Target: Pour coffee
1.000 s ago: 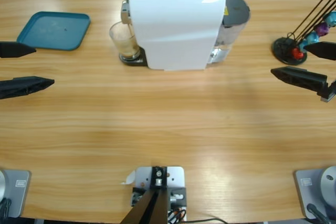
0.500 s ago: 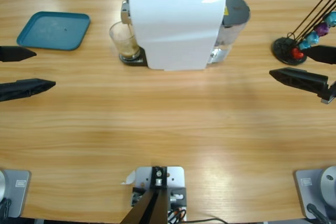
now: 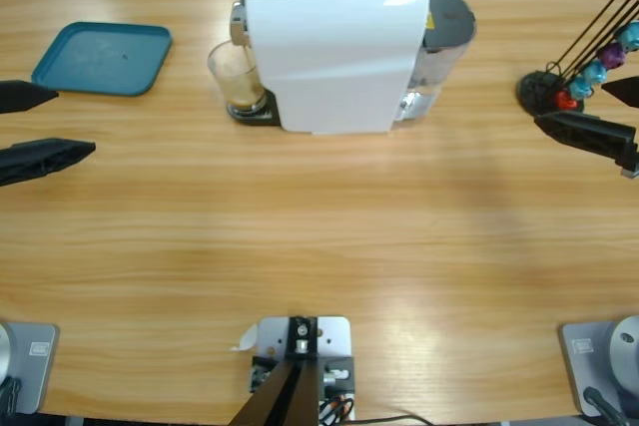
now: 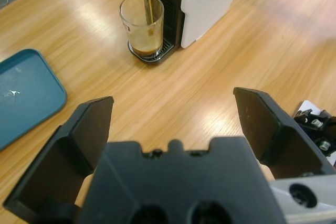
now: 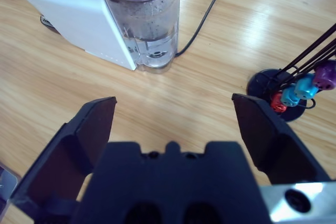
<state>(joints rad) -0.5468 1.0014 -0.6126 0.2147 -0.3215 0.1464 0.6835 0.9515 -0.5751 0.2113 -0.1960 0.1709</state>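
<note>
A clear glass (image 4: 142, 23) stands on the drip grid under the spout of the white coffee machine (image 3: 334, 47). A thin stream of coffee (image 4: 145, 50) runs from the spout into the glass, and a shallow tan-brown layer lies at its bottom. In the high view the glass (image 3: 236, 75) sits at the machine's left end. My left gripper (image 3: 72, 124) is open near the table's left edge, well apart from the glass, with nothing between its jaws (image 4: 173, 103). My right gripper (image 3: 574, 104) is open at the right edge, holding nothing (image 5: 173, 103).
A teal tray (image 3: 100, 57) lies at the far left, just beyond my left gripper. A black wire capsule stand (image 3: 547, 92) with coloured capsules stands close beside my right gripper. The machine's water tank (image 5: 147, 30) and black cable face the right gripper.
My right gripper has drawn back toward the right edge and slightly farther up the table, next to the capsule stand. My left gripper has slid a little toward the left edge.
</note>
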